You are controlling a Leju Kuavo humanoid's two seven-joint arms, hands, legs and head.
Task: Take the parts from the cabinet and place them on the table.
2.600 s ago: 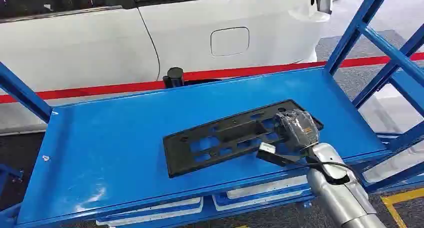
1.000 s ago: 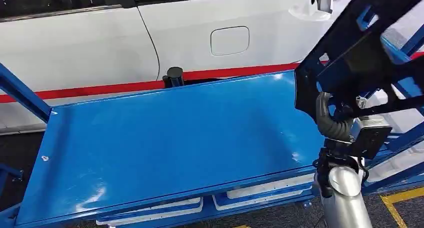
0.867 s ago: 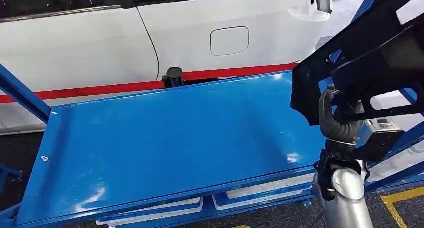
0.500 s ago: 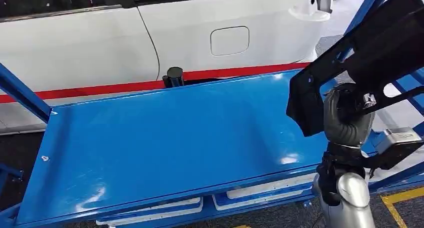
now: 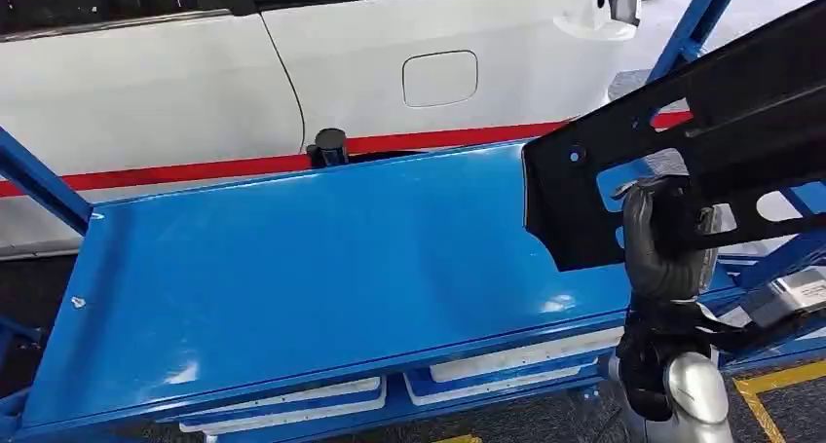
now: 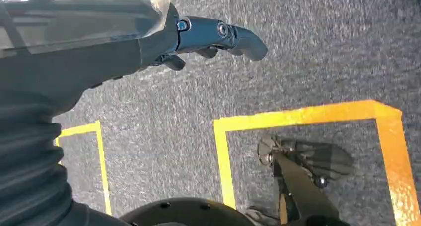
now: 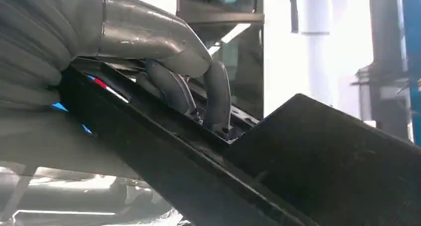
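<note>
Lifted since earlier: flat black perforated plastic panel [image 5: 682, 122] now off the blue metal shelf [image 5: 292, 268], clamped in my right hand [image 5: 662, 239]; left hand [image 6: 213, 35] loose, holding nothing.

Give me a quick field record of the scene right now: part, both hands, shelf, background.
part: black plastic panel with cut-outs, lifted clear of the shelf, tilted, at the right
right hand: right hand grips the panel, fingers hooked through an opening
left hand: left hand hangs over grey floor with yellow lines, holding nothing
shelf: blue shelf, top bare
background: white car behind the shelf
</note>
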